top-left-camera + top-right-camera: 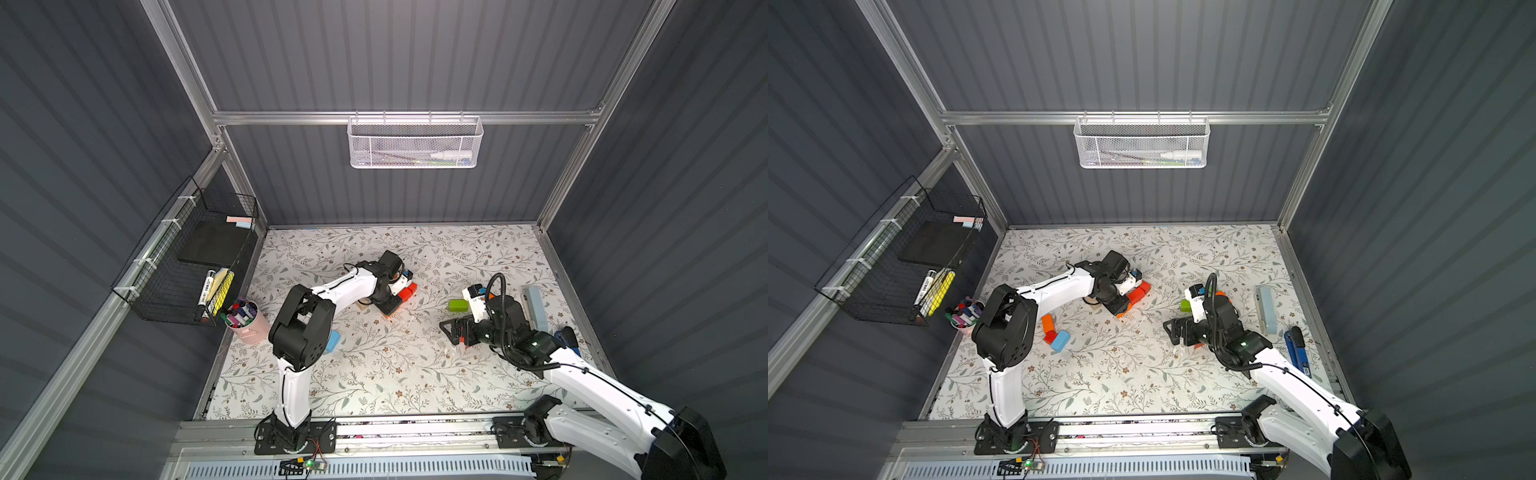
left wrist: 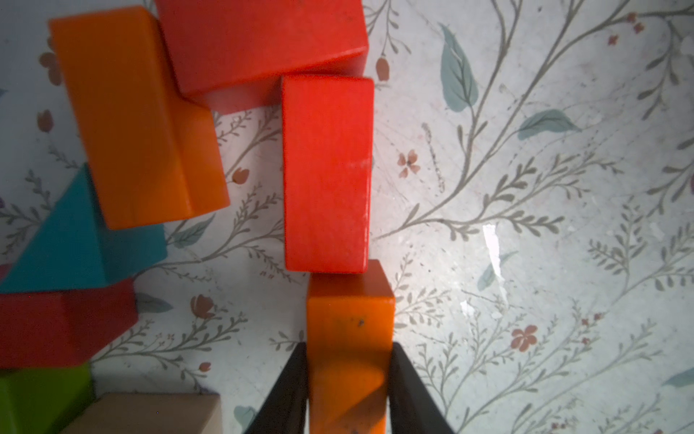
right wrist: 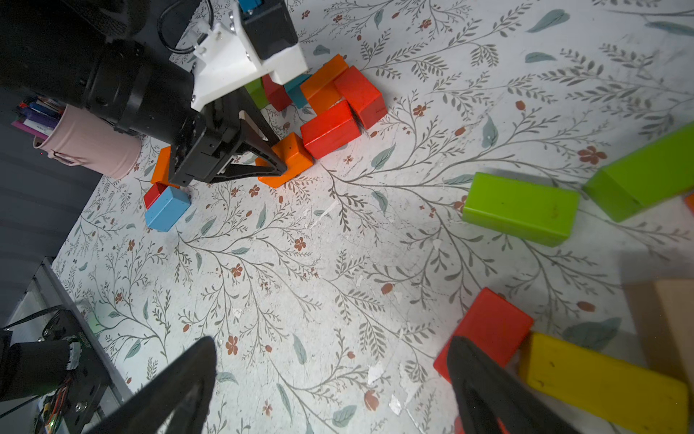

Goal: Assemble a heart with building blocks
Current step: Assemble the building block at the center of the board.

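My left gripper (image 2: 349,347) is opening around an orange block (image 2: 349,319), low at the mat, with the block's end against a red brick (image 2: 326,173). Beyond lie another red block (image 2: 259,45), an orange brick (image 2: 139,124), a teal wedge (image 2: 75,240), plus dark red, green and tan pieces. Both top views show this cluster (image 1: 407,291) (image 1: 1139,291) beside the left gripper (image 1: 390,309) (image 1: 1119,309). My right gripper (image 3: 330,344) (image 1: 451,328) hangs open over bare mat. One of its fingers is beside a red block (image 3: 484,330). A yellow brick (image 3: 601,383) and green bricks (image 3: 520,208) are near.
A pink cup of markers (image 1: 247,326) stands at the mat's left edge, with blue (image 1: 1061,340) and orange (image 1: 1047,322) blocks near it. A pale blue bar (image 1: 536,309) and a blue tool (image 1: 1298,349) lie at the right. Wire baskets (image 1: 187,266) (image 1: 415,141) hang on the walls.
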`<state>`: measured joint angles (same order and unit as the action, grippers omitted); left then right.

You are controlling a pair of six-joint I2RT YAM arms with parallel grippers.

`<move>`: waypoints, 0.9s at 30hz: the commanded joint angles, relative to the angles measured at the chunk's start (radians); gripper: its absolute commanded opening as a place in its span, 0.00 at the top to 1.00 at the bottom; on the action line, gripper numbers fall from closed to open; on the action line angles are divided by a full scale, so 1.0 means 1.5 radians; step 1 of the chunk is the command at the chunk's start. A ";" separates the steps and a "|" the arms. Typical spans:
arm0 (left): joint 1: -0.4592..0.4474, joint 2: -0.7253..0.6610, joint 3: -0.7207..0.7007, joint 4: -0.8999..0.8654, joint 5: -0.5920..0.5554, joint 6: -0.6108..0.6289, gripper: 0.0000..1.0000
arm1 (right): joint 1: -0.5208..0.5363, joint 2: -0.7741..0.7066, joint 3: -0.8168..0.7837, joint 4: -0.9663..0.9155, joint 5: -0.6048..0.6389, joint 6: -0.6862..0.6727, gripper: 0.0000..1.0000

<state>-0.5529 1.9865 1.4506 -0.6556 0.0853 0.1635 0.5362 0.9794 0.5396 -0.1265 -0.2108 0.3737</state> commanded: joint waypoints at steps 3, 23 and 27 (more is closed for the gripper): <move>-0.004 0.017 0.026 -0.021 -0.013 -0.030 0.64 | -0.002 -0.001 0.018 0.010 -0.005 0.016 0.03; -0.003 -0.035 0.054 -0.040 -0.038 -0.075 0.33 | -0.020 0.133 0.106 0.057 -0.038 0.041 0.07; -0.003 -0.043 0.034 -0.038 -0.037 -0.079 0.32 | -0.042 0.217 0.158 0.077 -0.083 0.059 0.11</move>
<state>-0.5529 1.9617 1.5108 -0.6811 0.0395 0.0658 0.4953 1.2449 0.7246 -0.0490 -0.2657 0.4210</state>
